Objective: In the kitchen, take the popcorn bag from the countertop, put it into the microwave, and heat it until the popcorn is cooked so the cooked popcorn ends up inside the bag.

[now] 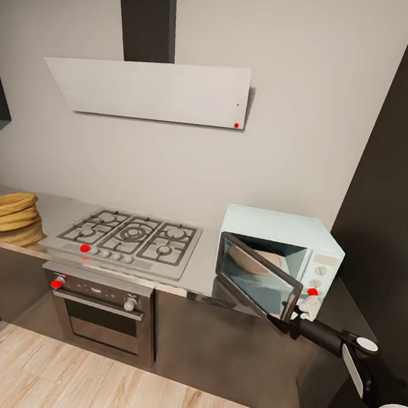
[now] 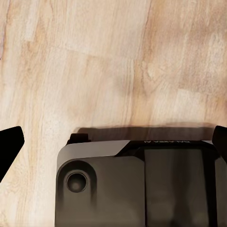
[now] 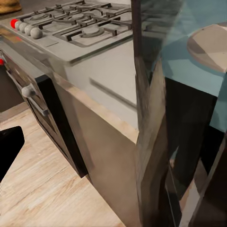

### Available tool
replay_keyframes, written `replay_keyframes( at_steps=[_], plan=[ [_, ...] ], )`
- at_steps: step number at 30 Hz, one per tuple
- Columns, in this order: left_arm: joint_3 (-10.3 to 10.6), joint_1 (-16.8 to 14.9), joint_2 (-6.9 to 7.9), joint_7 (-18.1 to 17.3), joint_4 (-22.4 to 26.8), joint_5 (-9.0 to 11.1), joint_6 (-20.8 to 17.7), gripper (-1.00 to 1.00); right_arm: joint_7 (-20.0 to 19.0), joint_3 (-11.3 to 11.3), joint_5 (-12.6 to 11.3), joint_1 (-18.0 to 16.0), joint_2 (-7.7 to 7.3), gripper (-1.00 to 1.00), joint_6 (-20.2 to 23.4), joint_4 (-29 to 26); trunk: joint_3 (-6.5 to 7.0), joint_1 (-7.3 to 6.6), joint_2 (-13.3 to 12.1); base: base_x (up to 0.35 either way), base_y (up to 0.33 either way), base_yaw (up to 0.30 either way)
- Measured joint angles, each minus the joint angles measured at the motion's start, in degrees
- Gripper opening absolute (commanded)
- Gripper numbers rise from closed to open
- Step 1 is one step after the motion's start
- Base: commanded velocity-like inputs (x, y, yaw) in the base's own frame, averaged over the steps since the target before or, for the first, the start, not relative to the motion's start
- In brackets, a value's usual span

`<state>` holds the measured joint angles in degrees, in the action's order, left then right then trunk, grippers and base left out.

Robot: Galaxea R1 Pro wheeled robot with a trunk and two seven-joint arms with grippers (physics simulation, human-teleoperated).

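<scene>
The pale mint microwave [image 1: 288, 238] stands on the steel countertop [image 1: 203, 273] right of the hob. Its glass door [image 1: 256, 278] hangs partly open, swung out toward me. Through the glass a flat tan disc sits inside the cavity, and the right wrist view shows the disc [image 3: 210, 45] behind the pane. My right gripper [image 1: 293, 320] is at the door's free edge [image 3: 146, 142], open, with one black fingertip [image 3: 9, 146] showing. My left gripper [image 2: 113, 142] is open and holds nothing, pointing down at the wooden floor.
A gas hob [image 1: 131, 237] sits mid-counter above a steel built-in oven [image 1: 102, 309]. A folded tan bag stands at the counter's left end. A slanted white hood [image 1: 153, 89] hangs above. A tall dark cabinet [image 1: 394, 186] flanks the microwave. My dark base [image 2: 132, 189] is below the left gripper.
</scene>
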<state>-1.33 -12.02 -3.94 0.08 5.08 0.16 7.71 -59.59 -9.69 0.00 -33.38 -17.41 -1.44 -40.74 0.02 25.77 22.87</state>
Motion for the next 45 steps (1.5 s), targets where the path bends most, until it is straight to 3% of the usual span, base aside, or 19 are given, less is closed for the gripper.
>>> replay_keyframes(
  at_steps=[21, 38, 45],
  plan=[
    [0.0, 0.0, 0.00, 0.0, 0.0, 0.0, 0.0, 1.00, -0.1, 0.7, 0.0, 0.1, 0.03, 1.00, 0.0, -0.2, 0.00, 0.01, 0.0, -0.089, 0.069, 0.000],
    [0.0, 0.0, 0.00, 0.0, 0.0, 0.0, 0.0, 1.00, -0.1, 1.7, 0.2, 0.1, 2.16, 1.00, 0.0, -0.2, 0.00, 0.00, 0.0, -0.099, 0.136, 0.000],
    [0.0, 0.0, 0.00, 0.0, 0.0, 0.0, 0.0, 1.00, 0.1, 3.3, 0.5, 0.1, 2.37, 1.00, 0.0, -0.3, 0.00, -0.01, 0.0, -0.010, 0.015, 0.000]
  ],
)
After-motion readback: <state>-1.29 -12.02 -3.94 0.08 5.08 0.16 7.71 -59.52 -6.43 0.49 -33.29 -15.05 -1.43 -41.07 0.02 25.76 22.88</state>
